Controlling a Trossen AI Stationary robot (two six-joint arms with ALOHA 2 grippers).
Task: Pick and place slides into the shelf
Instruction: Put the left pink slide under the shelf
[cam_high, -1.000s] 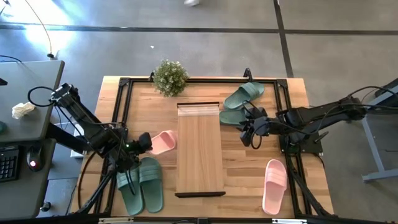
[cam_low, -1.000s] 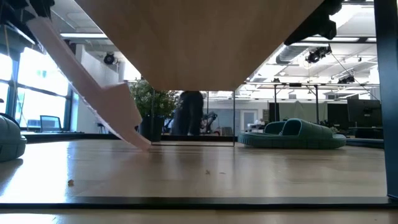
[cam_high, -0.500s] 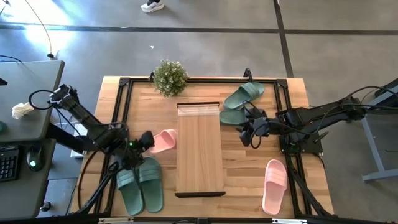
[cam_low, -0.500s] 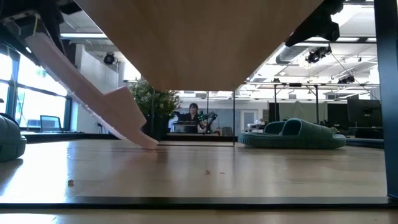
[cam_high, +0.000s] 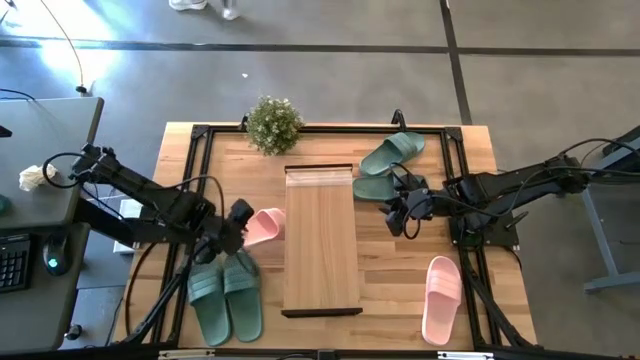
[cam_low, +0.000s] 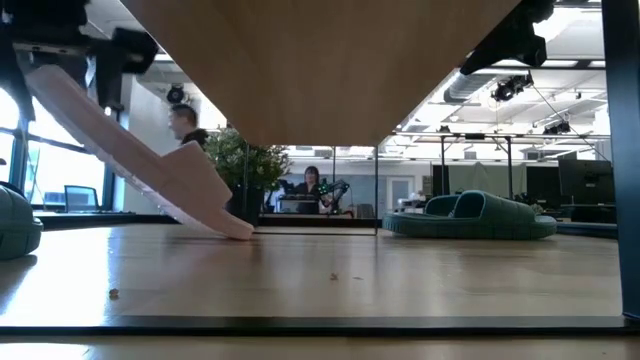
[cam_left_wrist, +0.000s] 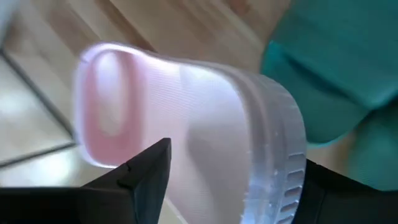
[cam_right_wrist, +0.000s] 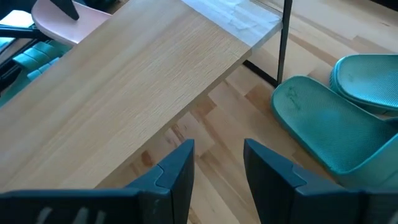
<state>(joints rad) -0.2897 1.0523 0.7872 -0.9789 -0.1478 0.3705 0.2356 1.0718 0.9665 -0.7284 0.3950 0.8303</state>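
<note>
Straddling a pale pink slide (cam_left_wrist: 186, 118), the left gripper (cam_high: 238, 222) has its fingers (cam_left_wrist: 146, 174) spread to either side of the sole, apparently no longer pinching it. That slide leans steeply, toe down on the tabletop (cam_low: 400, 280) beside the shelf (cam_high: 321, 240), its left long edge. Just in front of the gripper lie two green slides (cam_high: 225, 295), leaving little room there. The right gripper (cam_high: 402, 212) hovers off the shelf's right edge, fingers parted and empty, next to another green pair (cam_high: 385, 168). A second pink slide (cam_high: 441, 297) lies apart, near the right front corner.
</note>
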